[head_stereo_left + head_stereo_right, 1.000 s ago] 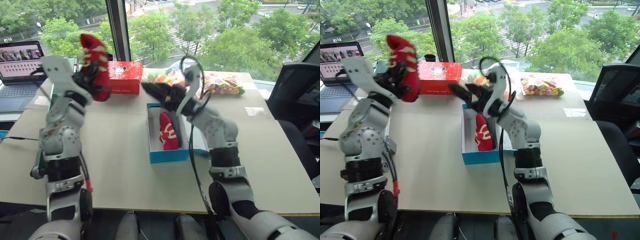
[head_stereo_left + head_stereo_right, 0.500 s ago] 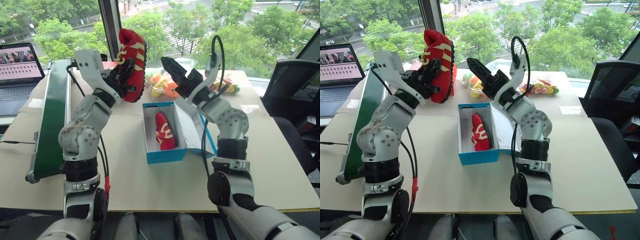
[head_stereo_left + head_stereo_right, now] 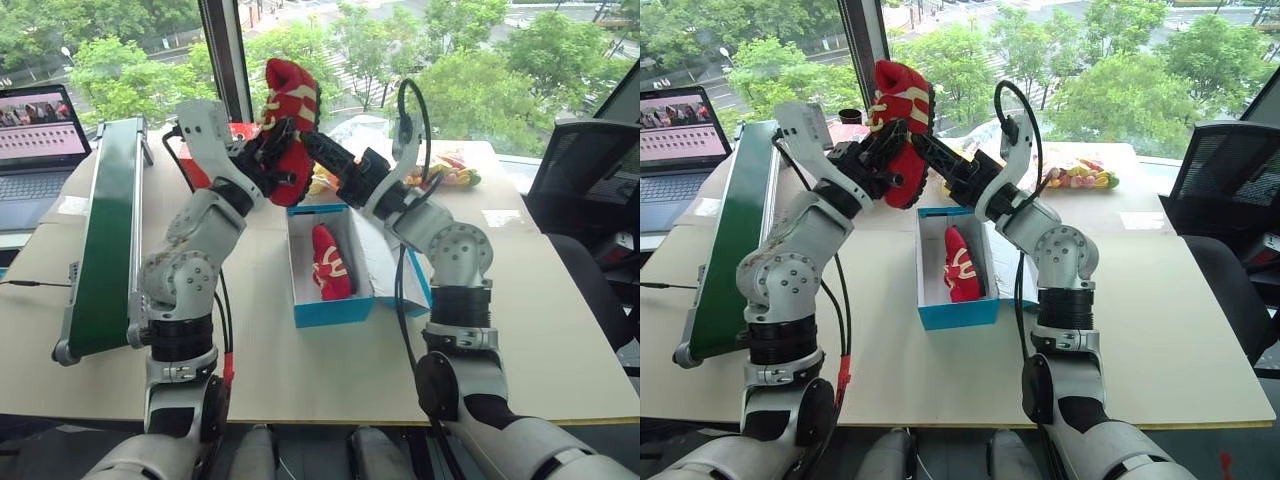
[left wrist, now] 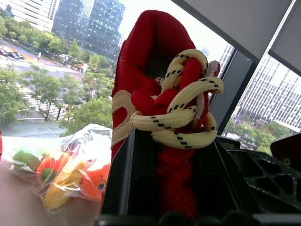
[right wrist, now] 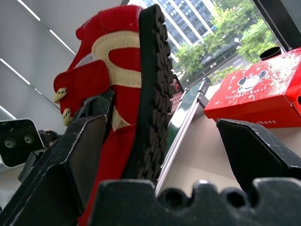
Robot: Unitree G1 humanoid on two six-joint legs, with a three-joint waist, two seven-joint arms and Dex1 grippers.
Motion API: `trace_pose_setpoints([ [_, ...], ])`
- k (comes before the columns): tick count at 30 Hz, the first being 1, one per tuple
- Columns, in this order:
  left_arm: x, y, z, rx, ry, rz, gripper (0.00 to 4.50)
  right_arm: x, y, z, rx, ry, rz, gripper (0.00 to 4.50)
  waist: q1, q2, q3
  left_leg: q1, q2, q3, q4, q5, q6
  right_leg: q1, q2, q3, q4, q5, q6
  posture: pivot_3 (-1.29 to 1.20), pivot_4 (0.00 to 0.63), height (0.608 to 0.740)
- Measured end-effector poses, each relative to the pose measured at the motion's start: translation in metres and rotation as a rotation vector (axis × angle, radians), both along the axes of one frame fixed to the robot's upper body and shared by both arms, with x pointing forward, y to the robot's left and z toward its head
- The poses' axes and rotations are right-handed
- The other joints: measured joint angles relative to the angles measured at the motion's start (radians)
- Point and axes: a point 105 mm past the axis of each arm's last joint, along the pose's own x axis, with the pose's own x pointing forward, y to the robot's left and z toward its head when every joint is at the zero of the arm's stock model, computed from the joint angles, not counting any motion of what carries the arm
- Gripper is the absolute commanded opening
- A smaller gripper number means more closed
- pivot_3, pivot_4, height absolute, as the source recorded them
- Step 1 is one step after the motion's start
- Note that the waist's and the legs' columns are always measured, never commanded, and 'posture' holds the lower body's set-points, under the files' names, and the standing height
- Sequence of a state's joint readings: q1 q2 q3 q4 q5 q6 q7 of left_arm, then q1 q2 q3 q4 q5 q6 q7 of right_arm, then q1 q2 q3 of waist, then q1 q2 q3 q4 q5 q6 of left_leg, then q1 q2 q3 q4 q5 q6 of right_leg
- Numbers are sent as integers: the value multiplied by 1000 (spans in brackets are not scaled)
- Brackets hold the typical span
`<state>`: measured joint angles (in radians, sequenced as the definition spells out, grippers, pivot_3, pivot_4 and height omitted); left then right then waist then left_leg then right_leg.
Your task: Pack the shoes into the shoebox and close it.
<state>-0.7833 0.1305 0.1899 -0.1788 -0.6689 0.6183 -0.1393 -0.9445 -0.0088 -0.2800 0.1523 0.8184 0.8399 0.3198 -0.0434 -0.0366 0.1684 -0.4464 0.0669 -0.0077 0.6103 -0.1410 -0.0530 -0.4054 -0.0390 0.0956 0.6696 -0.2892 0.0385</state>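
left gripper (image 3: 275, 160) clamping raised red shoe (image 3: 292, 105), right gripper (image 3: 318, 152) spread beside it

Raised shoe (image 4: 162, 117): toe end buried between left claw (image 4: 164, 188) fingers, cut by wrist view's lower edge. Its sole (image 5: 153, 94) covers part of right claw's (image 5: 155, 155) span; contact can't be told. Red box (image 3: 215, 150) mostly behind left arm. Shoebox (image 3: 335, 310) lid half hidden by right arm. Laptop (image 3: 40, 115) cropped; screen unreadable.
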Motion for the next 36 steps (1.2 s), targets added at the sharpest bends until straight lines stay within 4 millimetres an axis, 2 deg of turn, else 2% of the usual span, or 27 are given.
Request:
trace_pose_setpoints([
  [7, 1, 1, 0, -3, 6, 7, 490, -6, 5, 5, 13, -22, 33, 1432, 1, 0, 0, 0, 0, 0, 0, 0, 0, 0, 0, 0, 0, 0, 0, 0, 150, 739],
  [9, 1, 1, 0, -2, 5, 7, 490, -6, 6, 5, 16, -20, 36, 918, 1, 0, 0, 0, 0, 0, 0, 0, 0, 0, 0, 0, 0, 0, 0, 0, 150, 739],
  [11, 1, 1, 0, -3, 5, 7, 490, -7, 7, 5, 21, -18, 40, 603, 1, 0, 0, 0, 0, 0, 0, 0, 0, 0, 0, 0, -1, 0, 0, 0, 150, 739],
  [16, 0, 1, 1, -2, 2, 7, 490, -7, 6, 6, 33, -11, 49, 484, 1, 0, 0, 0, 0, 0, 0, 0, 0, 0, 0, 0, -1, 0, 0, 0, 150, 739],
  [18, 1, 2, 1, -2, 1, 9, 1427, -7, 6, 5, 34, -10, 49, 484, 0, 0, 0, 0, 0, 0, 0, 0, 0, 0, 0, 0, -1, 0, 0, 0, 150, 739],
  [22, 0, 5, 1, 9, 11, 0, 2769, -4, 2, 3, -1, -11, 22, 465, 1, 0, 0, 0, 0, 0, 0, 0, 0, 0, 0, 0, -1, 0, 0, 0, 150, 739],
  [25, -1, 9, -1, 81, 10, -14, 3799, 1, -1, -3, -79, -12, -17, 465, -1, 0, 0, 0, 0, 0, 0, 0, 0, 0, 0, 0, -1, 0, 0, 0, 150, 739],
  [28, -4, 13, -6, 216, 15, -57, 3799, 6, -6, -8, -184, -33, -61, 465, -3, 1, 0, 0, 0, 0, -1, 0, 0, -1, 0, 0, -2, 0, 0, 0, 150, 739],
  [32, -14, 31, -6, 413, -5, -84, 3799, 18, -19, -9, -318, -51, -158, 465, -4, 1, 1, 0, 0, 0, -2, 0, 0, -1, 0, 0, -3, 0, 0, 0, 150, 739],
  [35, -14, 56, -6, 521, -15, -26, 3799, 20, -20, -14, -383, -12, -168, 465, -5, 2, 1, 0, 0, 0, -3, 0, 0, -1, 0, 0, -3, 0, 0, 0, 150, 739],
  [36, -10, 72, -3, 554, -22, 33, 3799, 18, -16, -17, -416, 10, -148, 465, -7, 2, 1, 0, 1, 0, -3, 0, 0, -1, 1, 0, -3, 0, 0, 0, 150, 739],
])
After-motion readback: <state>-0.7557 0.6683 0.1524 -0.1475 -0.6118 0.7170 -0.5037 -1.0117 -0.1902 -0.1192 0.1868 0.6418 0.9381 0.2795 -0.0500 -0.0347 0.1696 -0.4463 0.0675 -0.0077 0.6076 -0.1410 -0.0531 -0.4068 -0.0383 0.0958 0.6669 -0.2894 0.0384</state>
